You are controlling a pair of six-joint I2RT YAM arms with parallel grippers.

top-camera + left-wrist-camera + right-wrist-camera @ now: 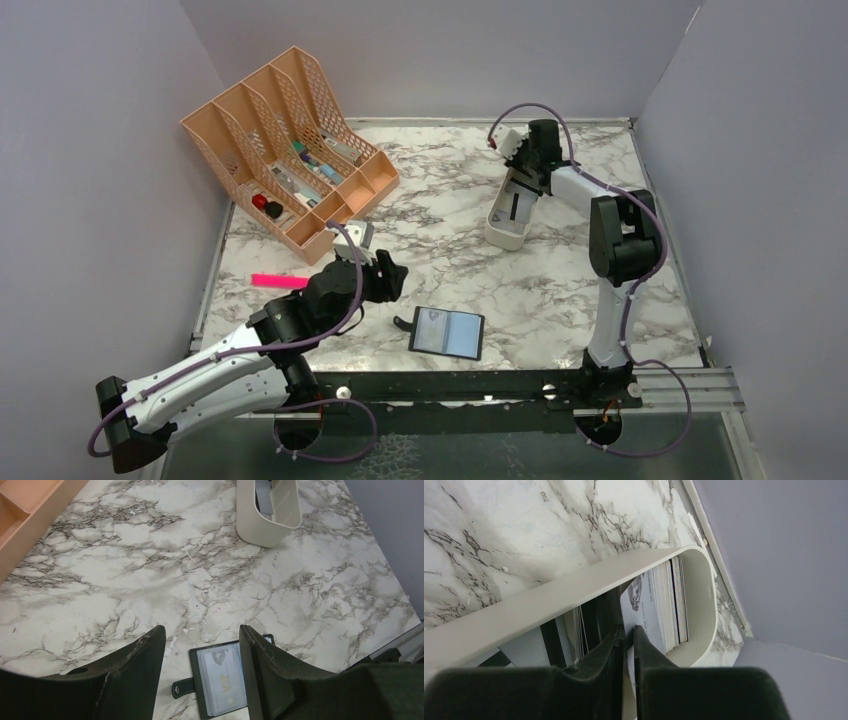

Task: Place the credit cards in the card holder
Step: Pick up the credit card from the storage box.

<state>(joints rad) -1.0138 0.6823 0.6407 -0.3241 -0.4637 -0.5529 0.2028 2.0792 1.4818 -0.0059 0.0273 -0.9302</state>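
Observation:
The card holder (448,333), a dark wallet lying open, rests near the table's front; a pale card shows behind its clear sleeve (222,680). My left gripper (385,280) hovers just left of it, open and with nothing between its fingers (200,630). At the back right stands a white oblong tray (505,225) with several credit cards (671,600) on edge inside. My right gripper (628,629) reaches down into that tray and is shut on one grey-white credit card (646,615) with a dark emblem, at the front of the stack.
A peach mesh organiser (290,150) with small items fills the back left corner. A pink marker (280,281) lies by the left arm. Grey walls close in the table on three sides; the tray's rim (574,587) curves close around my right fingers.

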